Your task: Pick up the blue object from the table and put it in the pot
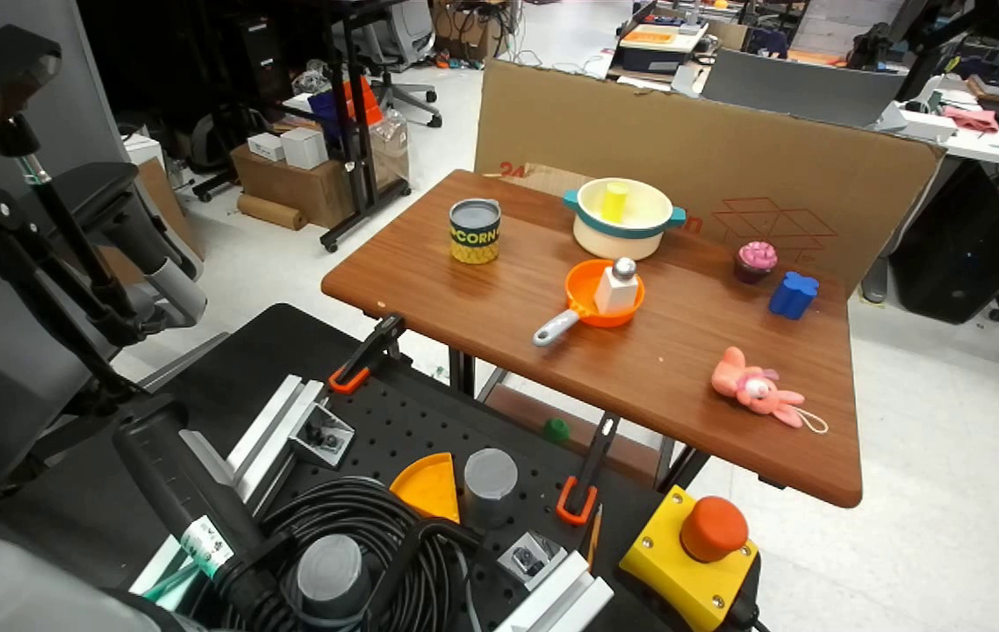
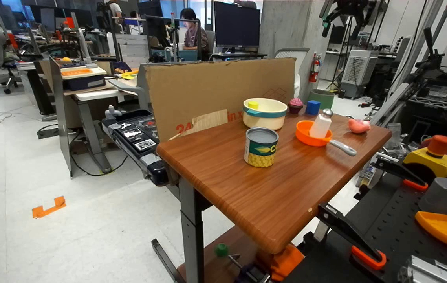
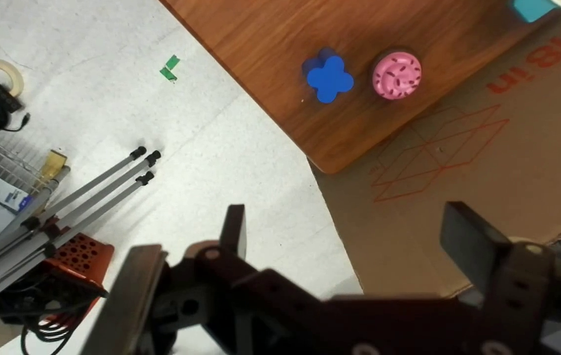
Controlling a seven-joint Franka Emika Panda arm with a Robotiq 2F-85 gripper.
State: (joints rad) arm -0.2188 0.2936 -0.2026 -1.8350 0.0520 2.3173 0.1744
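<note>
Blue object [image 3: 330,80] — four-lobed, apparently matte

Your gripper [image 3: 344,212] is near-black, its broad crosspiece [image 3: 389,318] tinged reddish brown. The fingertips [image 3: 470,241] are flat, straight-edged slabs, dark grey to black, one showing you a paler inner face. Note the rounded knuckles [image 3: 219,266], set with round brownish screw heads [image 3: 534,249], and the angular dark links [image 3: 275,286]; a round hole pierces one block [image 3: 177,306]. Two paler screw heads line the crosspiece's lower part. In both exterior views you see a black, jointed outline, too dark for finer detail; in an exterior view a small green patch [image 2: 325,19] marks one side.
</note>
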